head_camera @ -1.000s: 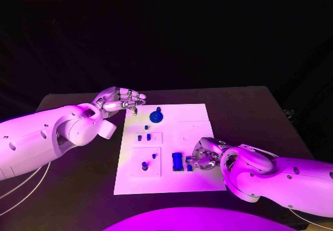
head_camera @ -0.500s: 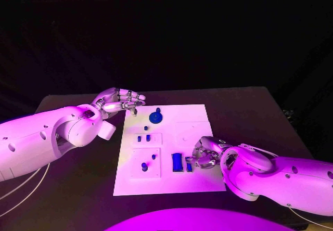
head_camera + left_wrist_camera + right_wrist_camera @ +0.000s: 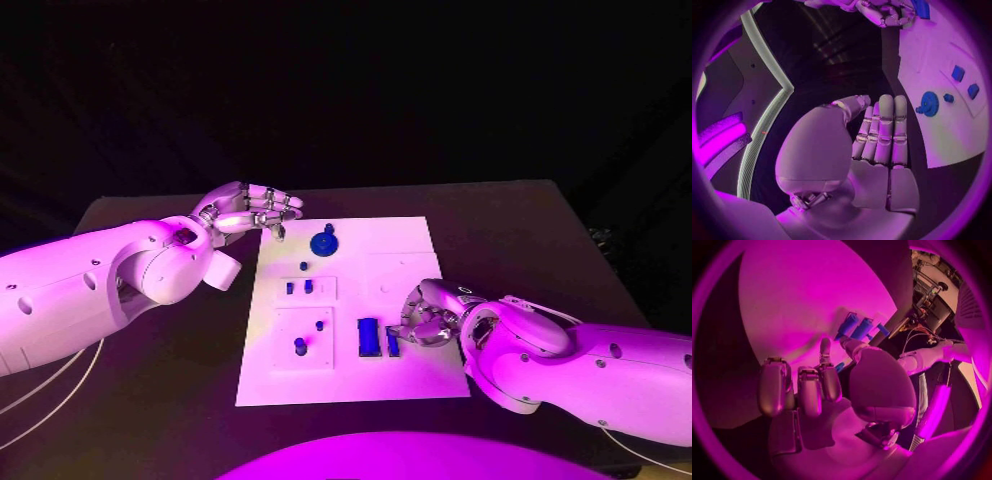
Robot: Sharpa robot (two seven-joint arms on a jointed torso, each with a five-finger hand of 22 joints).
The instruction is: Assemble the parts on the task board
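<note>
The white task board (image 3: 378, 268) lies mid-table. A round blue part (image 3: 325, 242) stands near its far edge, with small blue parts (image 3: 299, 287) further in. My right hand (image 3: 428, 320) sits at the board's near right. Its thumb tip is at a small blue part (image 3: 840, 366) beside a larger blue block (image 3: 368, 336). My left hand (image 3: 250, 208) hovers at the board's far left corner, fingers curled in, holding nothing. The left wrist view has the left hand (image 3: 879, 145) beside the board (image 3: 954, 127), plus the round part (image 3: 929, 103) and the right hand (image 3: 886, 12).
Two more small blue parts (image 3: 300, 344) stand in the board's near left panel. Bare black table (image 3: 159, 380) surrounds the board on all sides, and its far edge runs behind the left hand.
My right hand has edged slightly toward the board's far side, fingers still at the small blue part. The left hand has not moved.
</note>
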